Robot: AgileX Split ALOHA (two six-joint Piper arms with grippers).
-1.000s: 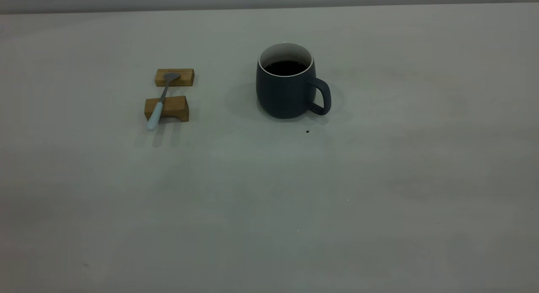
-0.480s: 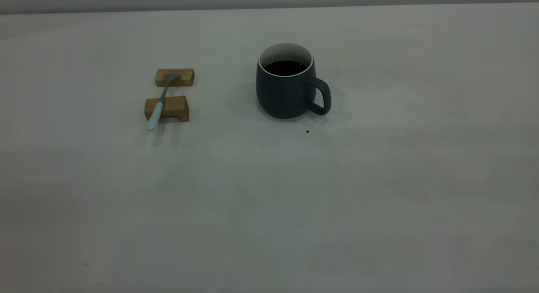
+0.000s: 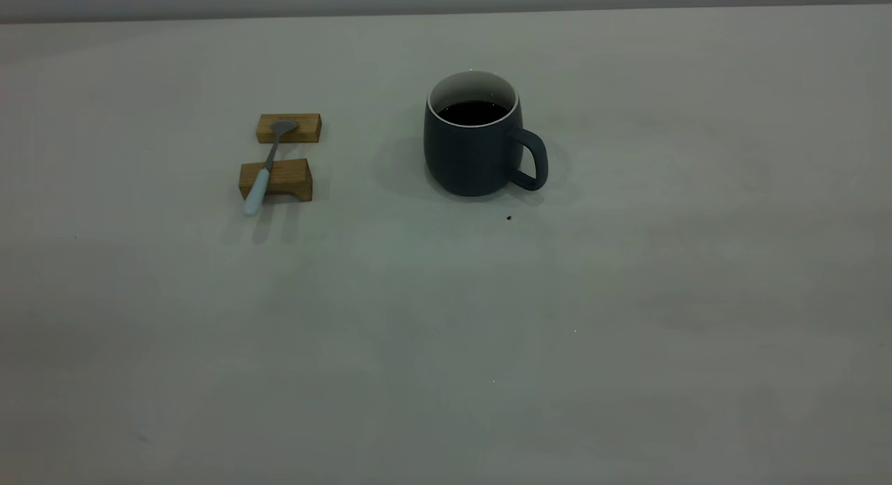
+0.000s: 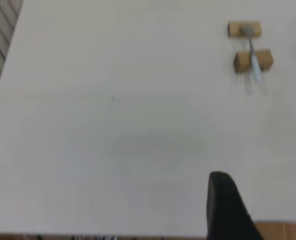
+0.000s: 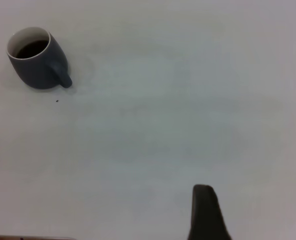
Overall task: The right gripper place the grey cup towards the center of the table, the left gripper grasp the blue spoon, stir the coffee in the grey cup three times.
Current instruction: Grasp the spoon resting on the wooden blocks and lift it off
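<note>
The grey cup (image 3: 474,150) stands upright on the table (image 3: 627,297) a little behind the middle, its handle turned to the right. Dark coffee (image 3: 473,111) fills it partway. The blue spoon (image 3: 263,178) lies across two wooden blocks at the left, bowl on the far block and pale handle sticking out over the near one. Neither arm shows in the exterior view. My left gripper (image 4: 262,200) hangs open over the near table edge, far from the spoon (image 4: 254,60). My right gripper (image 5: 257,215) is open and empty, well away from the cup (image 5: 37,60); only one finger (image 5: 205,210) shows.
The far wooden block (image 3: 288,128) and the near wooden block (image 3: 276,180) carry the spoon. A tiny dark speck (image 3: 509,218) lies just in front of the cup. The table's near edge (image 4: 138,235) shows in the left wrist view.
</note>
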